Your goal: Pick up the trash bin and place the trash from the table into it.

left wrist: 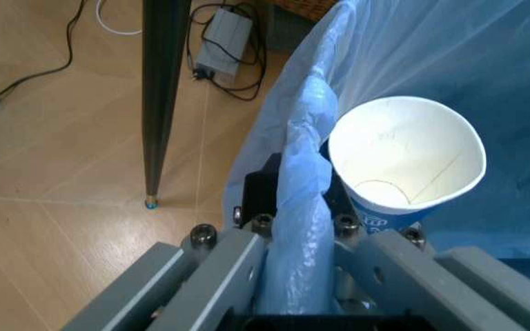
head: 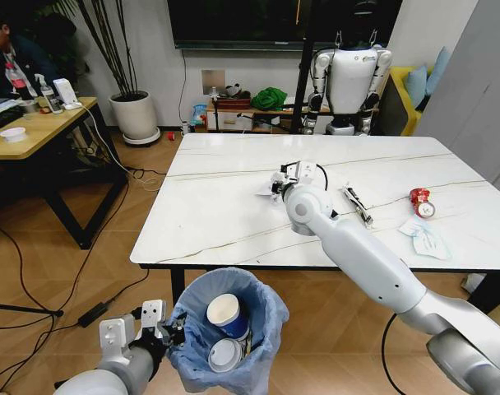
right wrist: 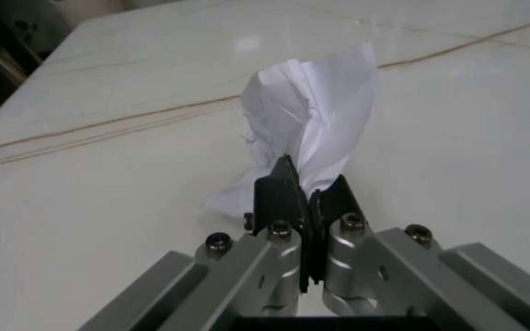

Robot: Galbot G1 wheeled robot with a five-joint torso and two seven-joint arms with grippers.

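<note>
Your right gripper [right wrist: 306, 207] is out over the middle of the surface [head: 225, 206], jaws pinched tight on the lower edge of a crumpled white paper [right wrist: 309, 124]. The paper stands up past the fingertips, long axis roughly in line w/ the gripper. From the wrist view I can't tell whether its bottom edge is touching the top or just off it.

Your left gripper [head: 164, 332] sits low, below and in front of the surface's near edge, clamped on the rim and blue bag of the trash bin [head: 266, 317]. The wrist view shows the bag film [left wrist: 306, 207] squeezed between closed jaws. Two paper cups are already inside: one blue-and-white cup [head: 225, 313] up top, another [head: 224, 354] below it.

The relation that counts: the bin lies toward you and to the left of the right gripper, lower than the tabletop, just off the near edge. So the paper has to come back over that edge and down into the opening.

Left on the surface, all right of the gripper: a black-white stick wrapper [head: 357, 204] near the forearm, a crushed red can [head: 420, 200], and a pale mask [head: 424, 237] nearer the right end. The right arm is the closer one for these.
</note>
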